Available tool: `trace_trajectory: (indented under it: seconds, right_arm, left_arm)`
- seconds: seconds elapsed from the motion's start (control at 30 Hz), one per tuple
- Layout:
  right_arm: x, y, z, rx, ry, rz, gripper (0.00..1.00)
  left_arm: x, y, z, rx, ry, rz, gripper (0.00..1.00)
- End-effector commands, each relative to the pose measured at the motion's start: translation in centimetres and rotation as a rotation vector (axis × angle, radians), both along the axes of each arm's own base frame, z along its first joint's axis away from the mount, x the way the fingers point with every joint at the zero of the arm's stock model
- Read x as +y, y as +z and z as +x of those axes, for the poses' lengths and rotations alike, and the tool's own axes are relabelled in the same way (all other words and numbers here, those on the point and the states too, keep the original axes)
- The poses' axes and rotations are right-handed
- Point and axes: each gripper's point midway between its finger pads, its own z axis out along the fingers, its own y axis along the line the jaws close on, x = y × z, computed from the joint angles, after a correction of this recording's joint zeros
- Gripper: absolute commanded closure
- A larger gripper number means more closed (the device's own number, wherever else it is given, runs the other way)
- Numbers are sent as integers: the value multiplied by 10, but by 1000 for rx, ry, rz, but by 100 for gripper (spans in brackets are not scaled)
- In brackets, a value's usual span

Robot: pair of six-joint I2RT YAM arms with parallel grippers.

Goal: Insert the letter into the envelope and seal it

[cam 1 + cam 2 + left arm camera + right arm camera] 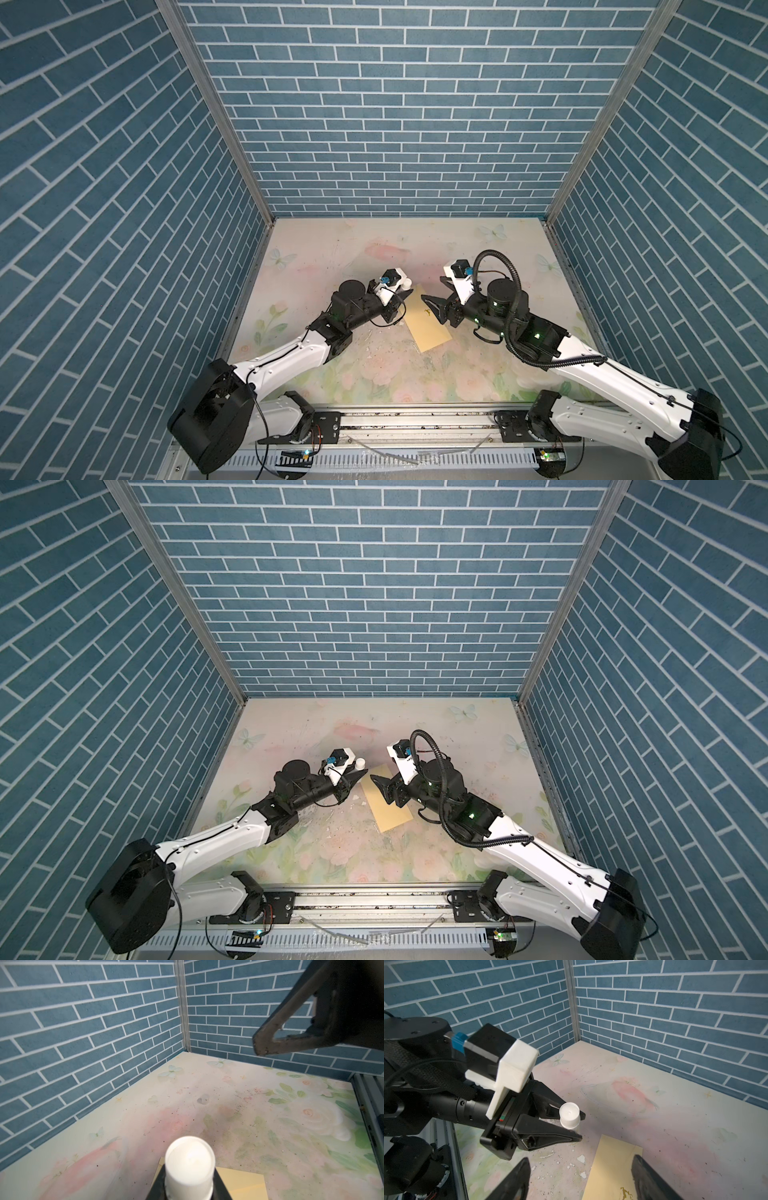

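Note:
The pale-yellow envelope [429,328] lies flat on the table's middle, a small dark mark [625,1193] on it; its flap cannot be made out. It shows in both top views [390,812]. The letter is hidden. My right gripper [581,1178] hovers open over the envelope's far end, one finger [646,1176] above the paper and the other [519,1178] above bare table. Facing it from the left, my left gripper [581,1126] is shut on a small white capped tube [190,1165], held just past the envelope's far corner [406,284].
The floral table mat [365,257] has white peeled flecks [580,1158] beside the envelope. Blue brick walls [374,124] close in the back and both sides. A metal rail [415,419] runs along the front edge. The two grippers stand close together.

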Motion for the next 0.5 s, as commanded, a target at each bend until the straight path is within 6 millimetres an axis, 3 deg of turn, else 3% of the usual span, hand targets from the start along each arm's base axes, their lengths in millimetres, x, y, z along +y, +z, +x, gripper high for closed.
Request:
trace_trajectory:
  seconds: [0.0, 0.47]
  right_arm:
    - [9, 15, 0, 55, 18, 44, 24]
    - [33, 14, 17, 122, -6, 50, 31]
  left_arm:
    - [-4, 22, -4, -157, -28, 1, 100]
    - [-10, 17, -7, -153, -45, 5, 100]
